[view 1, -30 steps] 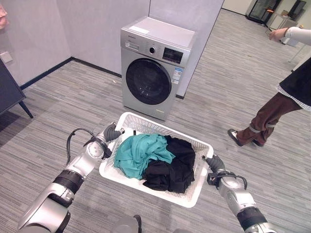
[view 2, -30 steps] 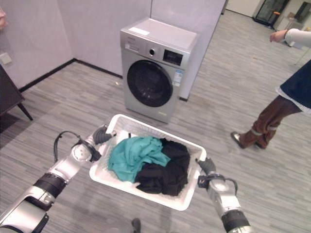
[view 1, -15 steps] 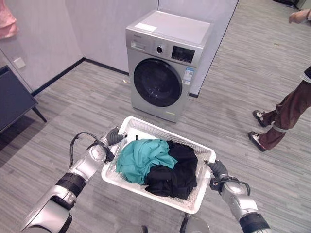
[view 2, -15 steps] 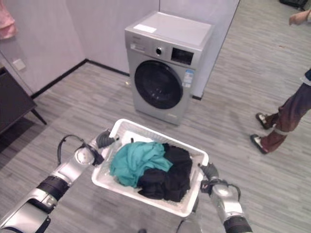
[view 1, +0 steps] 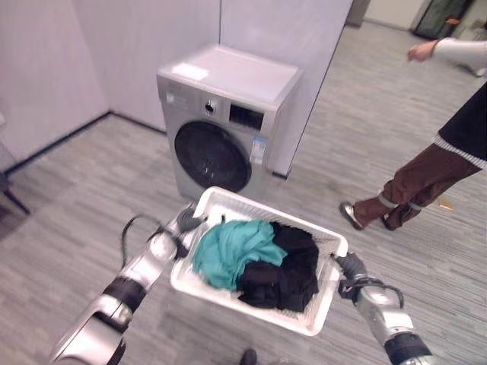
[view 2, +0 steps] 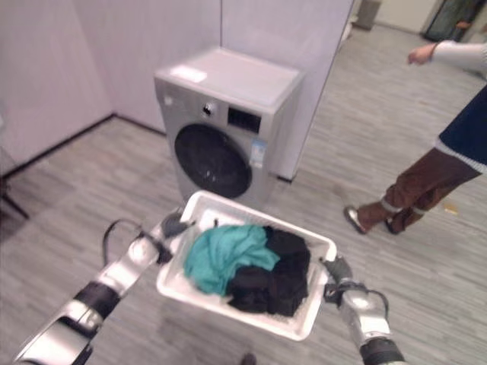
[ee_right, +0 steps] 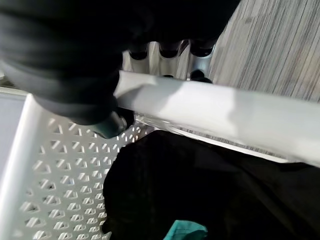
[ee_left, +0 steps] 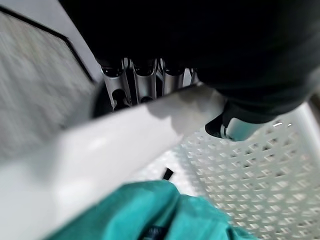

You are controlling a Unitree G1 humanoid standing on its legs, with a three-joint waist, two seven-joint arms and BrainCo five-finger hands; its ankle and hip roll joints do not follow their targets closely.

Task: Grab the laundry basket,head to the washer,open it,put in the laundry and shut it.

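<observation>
I carry a white perforated laundry basket (view 1: 228, 204) between both hands, off the floor. Inside lie a teal garment (view 1: 232, 251) and black clothes (view 1: 285, 266). My left hand (view 1: 185, 222) is shut on the basket's left rim (ee_left: 100, 150), fingers under it and thumb (ee_left: 235, 127) over it. At the opposite rim (ee_right: 225, 112) my right hand (view 1: 351, 268) is half shut in the same way. The silver front-loading washer (view 1: 221, 122) stands just beyond the basket against the wall, its dark round door (view 1: 211, 156) closed.
A person (view 1: 426, 163) in brown trousers and a dark top stands to the right of the washer, one arm stretched out. Grey plank flooring (view 1: 76, 198) spreads left of the washer. White walls (view 1: 114, 53) close off the back.
The view has swung right and drawn closer to the washer, so the dark furniture at the left has mostly left the picture. The person has stepped nearer. Both hands keep hold of the basket.
</observation>
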